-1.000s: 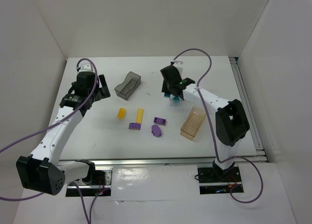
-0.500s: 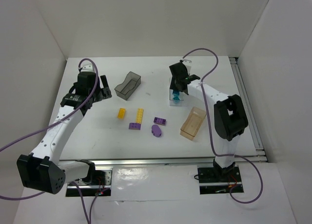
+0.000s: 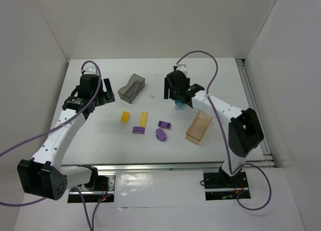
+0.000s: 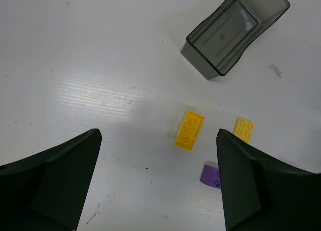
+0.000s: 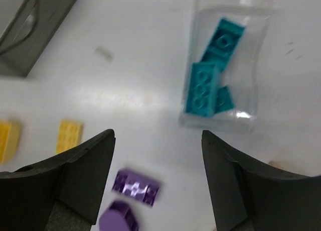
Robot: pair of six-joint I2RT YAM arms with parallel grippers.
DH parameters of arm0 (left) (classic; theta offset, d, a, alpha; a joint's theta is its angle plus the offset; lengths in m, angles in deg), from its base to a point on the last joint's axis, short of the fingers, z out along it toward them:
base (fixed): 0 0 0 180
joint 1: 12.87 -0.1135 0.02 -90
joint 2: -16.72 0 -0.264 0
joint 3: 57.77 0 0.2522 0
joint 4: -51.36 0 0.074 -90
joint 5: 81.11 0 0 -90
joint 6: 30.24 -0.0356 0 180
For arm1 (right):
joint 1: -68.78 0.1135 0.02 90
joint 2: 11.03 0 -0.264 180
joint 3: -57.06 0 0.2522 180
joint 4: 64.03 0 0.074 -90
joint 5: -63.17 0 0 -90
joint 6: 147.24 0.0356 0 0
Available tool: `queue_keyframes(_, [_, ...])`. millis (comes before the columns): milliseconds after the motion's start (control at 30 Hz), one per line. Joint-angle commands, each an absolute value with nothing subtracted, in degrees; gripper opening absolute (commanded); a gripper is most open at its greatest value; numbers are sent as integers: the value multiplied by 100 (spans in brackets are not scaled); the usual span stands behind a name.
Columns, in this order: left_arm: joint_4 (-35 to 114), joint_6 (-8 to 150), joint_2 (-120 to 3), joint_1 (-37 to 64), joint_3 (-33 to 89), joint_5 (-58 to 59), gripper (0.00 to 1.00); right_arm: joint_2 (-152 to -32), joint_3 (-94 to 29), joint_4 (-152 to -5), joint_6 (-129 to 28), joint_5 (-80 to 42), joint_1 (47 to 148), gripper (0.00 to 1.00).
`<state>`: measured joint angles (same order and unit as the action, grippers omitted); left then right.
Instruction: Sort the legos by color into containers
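Observation:
Several teal legos [image 5: 208, 85] lie in the clear container [image 5: 235, 121], which my right gripper [image 3: 179, 92] partly hides in the top view. That gripper [image 5: 158, 183] is open and empty, above the table just left of the clear container. Loose on the table are two yellow legos [image 3: 125, 116] [image 3: 144, 119] and three purple ones [image 3: 139, 130] [image 3: 164, 124] [image 3: 160, 134]. The dark grey container [image 3: 131, 87] and the amber container [image 3: 199, 126] hold nothing I can see. My left gripper [image 4: 158, 183] hangs wide open and empty, left of the yellow legos [image 4: 189, 130].
White walls close in the table [image 3: 100, 140] at the back and on both sides. A metal rail [image 3: 253, 105] runs along its right edge. Purple cables loop over both arms.
The right gripper's jaws have opened by the clear container, and it has swung a little back to the left. The left arm has not moved.

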<state>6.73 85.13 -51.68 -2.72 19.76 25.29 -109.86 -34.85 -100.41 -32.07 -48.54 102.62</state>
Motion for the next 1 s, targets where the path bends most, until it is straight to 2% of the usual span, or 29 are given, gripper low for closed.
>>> queue_keyframes(0, [675,8332,-5175,-303,2243,2427,99,-10481,-2896,-10013,-3667,-4301,10840,77])
queue_keyframes(167, [675,8279,-5280,-303,2349,2242,99,-10665,-2622,-10301,-4089,-3816,11438,81])
queue_keyframes(300, [675,8279,-5280,-303,2349,2242,99,-10938,-2570,-10302,-4308,-3457,11510,84])
queue_keyframes(800, [675,8279,-5280,-303,2296,2242,99,-11782,-2578,-10443,-4546,-3649,11562,85])
queue_keyframes(967, [675,8279,-5280,-303,2296,2295,99,-11853,-2509,-10268,-4494,-3720,11439,74])
